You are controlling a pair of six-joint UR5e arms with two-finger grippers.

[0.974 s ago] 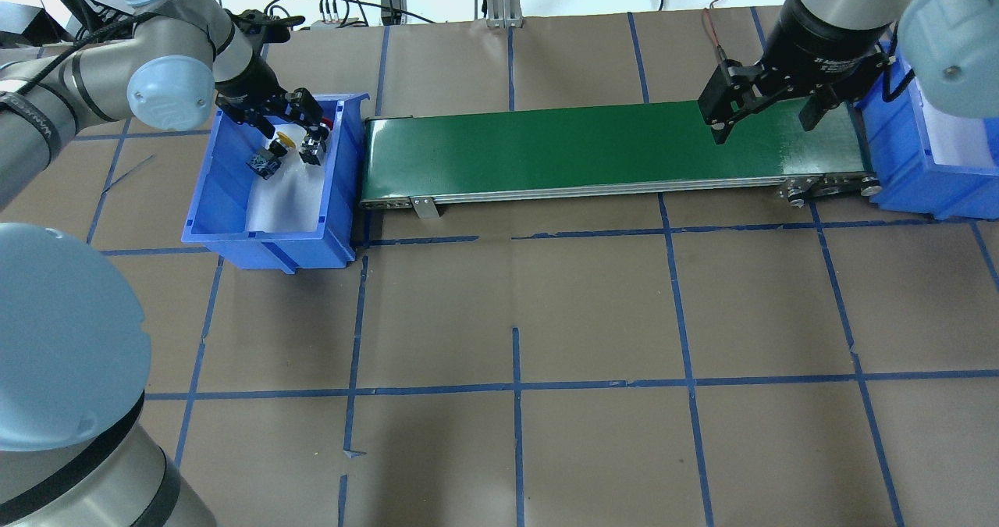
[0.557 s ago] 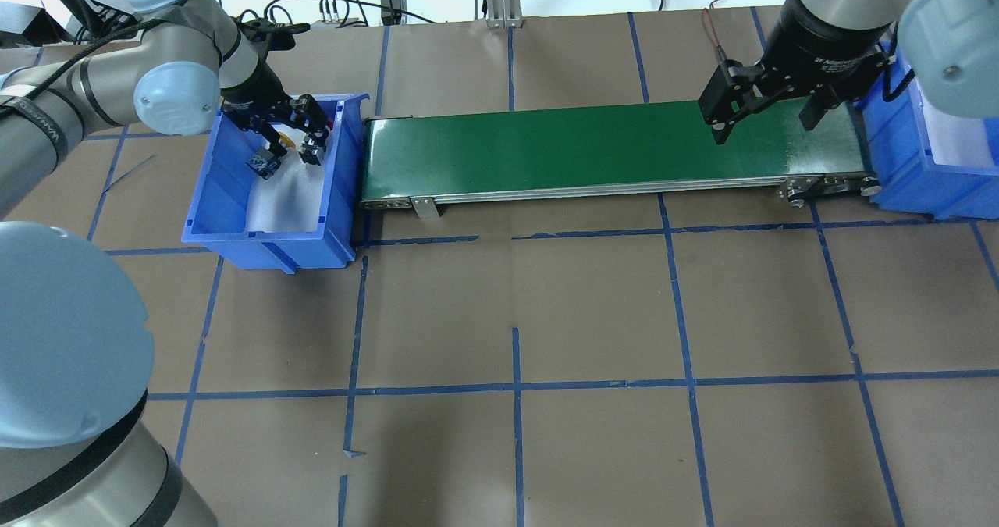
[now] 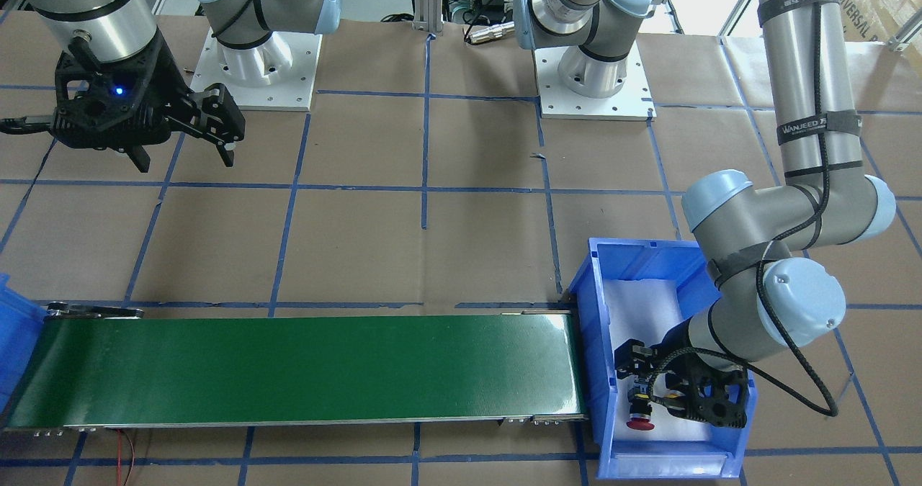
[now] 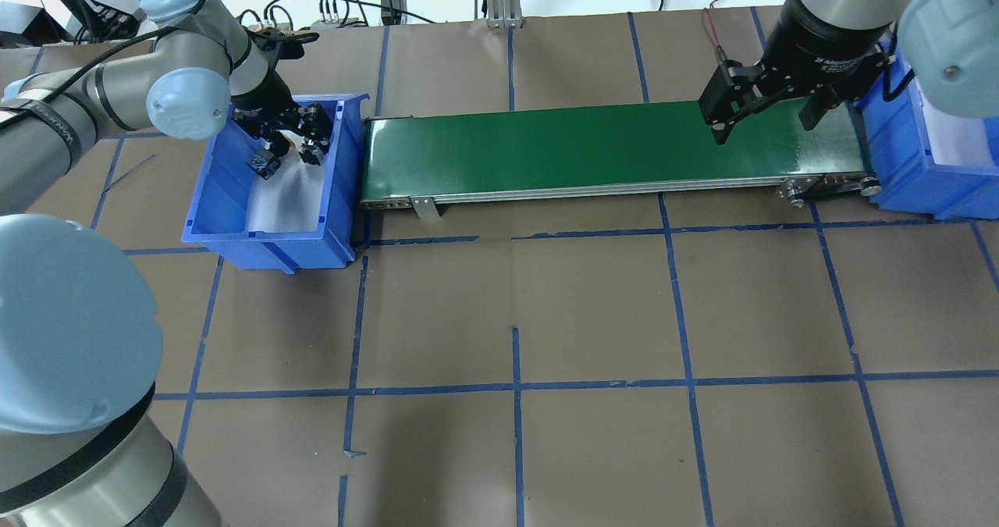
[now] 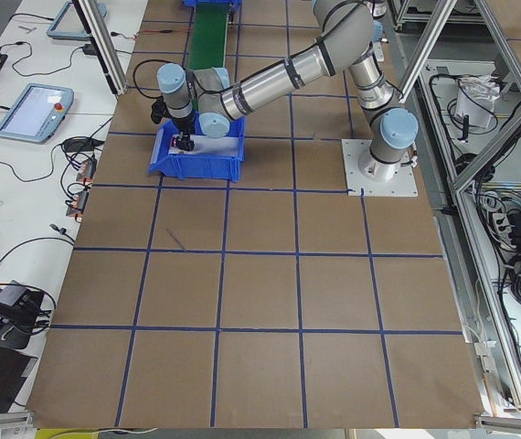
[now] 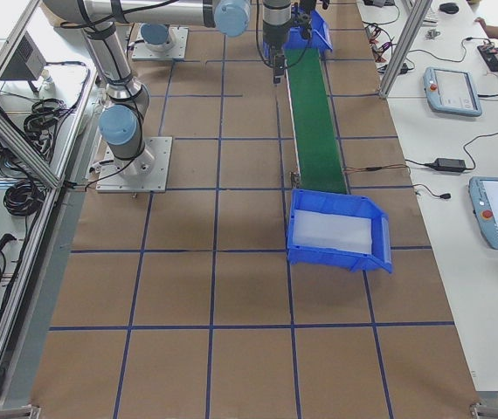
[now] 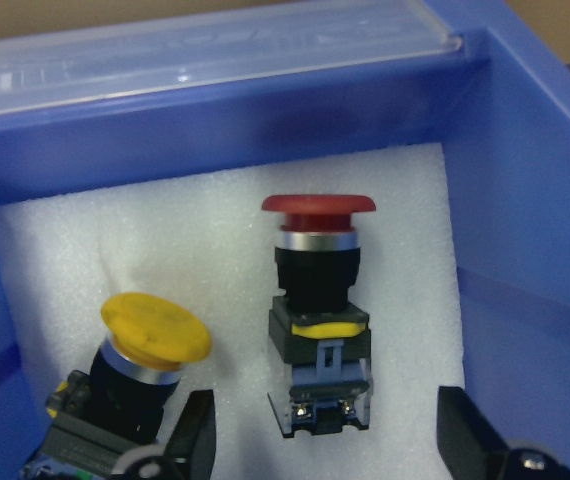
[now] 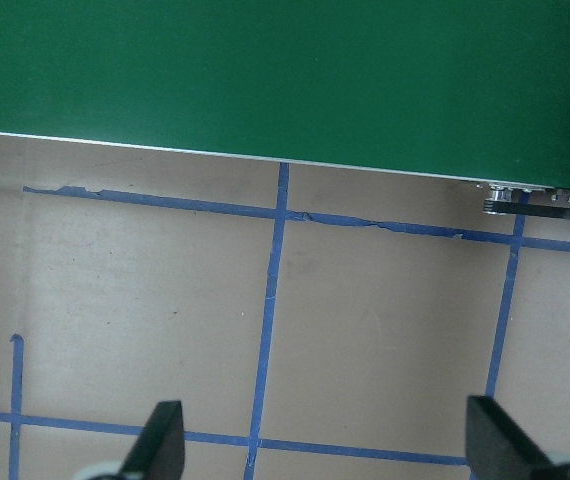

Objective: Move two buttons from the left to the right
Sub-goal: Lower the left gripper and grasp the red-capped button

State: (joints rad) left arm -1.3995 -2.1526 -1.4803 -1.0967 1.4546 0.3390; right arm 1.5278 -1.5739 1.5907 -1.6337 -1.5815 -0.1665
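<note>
Left gripper (image 7: pixel 330 445) has dropped deeper into the left bin (image 7: pixel 525 200) over the past second. Its jaws are wide apart and hold nothing, straddling the red button (image 7: pixel 318 300), which lies on white foam (image 7: pixel 215 230), cap toward the end wall. The yellow button (image 7: pixel 140 370) lies just beside it. Right gripper (image 8: pixel 330 435), spread and empty, has stayed put above the belt's (image 4: pixel 585 144) right end.

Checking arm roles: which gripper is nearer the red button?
Left. The left gripper straddles the red button in the blue bin; the right gripper hangs near the opposite end of the conveyor.
</note>
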